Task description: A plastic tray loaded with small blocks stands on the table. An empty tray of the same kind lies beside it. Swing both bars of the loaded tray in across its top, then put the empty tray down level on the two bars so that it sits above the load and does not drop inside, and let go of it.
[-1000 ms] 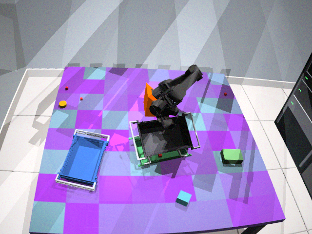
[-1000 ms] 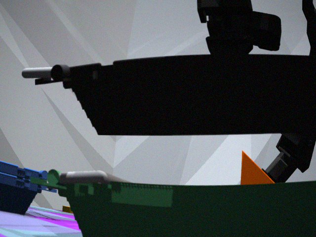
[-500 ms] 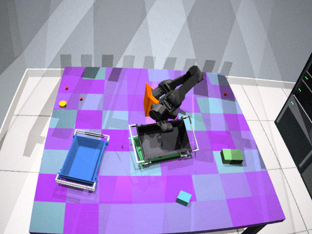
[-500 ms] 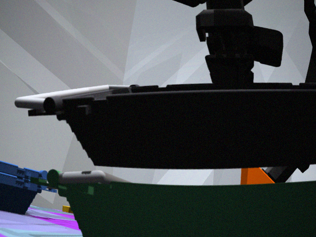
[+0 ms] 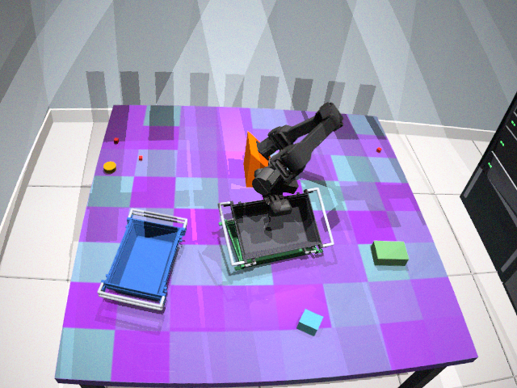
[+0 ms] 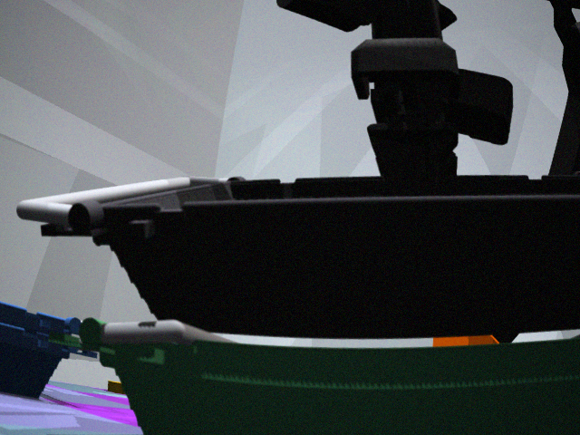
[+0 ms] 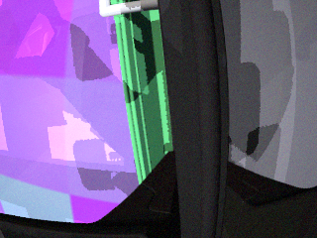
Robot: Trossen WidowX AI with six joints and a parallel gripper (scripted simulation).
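Note:
The empty black tray (image 5: 287, 234) (image 6: 351, 271) (image 7: 200, 74) hangs about level, close above the green tray (image 5: 277, 257) (image 6: 351, 402) (image 7: 144, 99). In the exterior view a narrow gap shows between the black tray's bottom and the green rim. My gripper (image 5: 273, 202) (image 7: 183, 159) is shut on the black tray's long back wall. The black tray's white bars stick out past its ends. The green tray's left bar (image 6: 145, 330) points inward from its end, under the black tray; its far bar is mostly hidden. The green tray's load is hidden.
A blue tray (image 5: 144, 259) with white bars stands to the left. An orange wedge (image 5: 251, 165) is behind the trays, near the arm. A green block (image 5: 388, 252) is at right, a cyan block (image 5: 310, 321) in front. A yellow disc (image 5: 109, 166) lies at far left.

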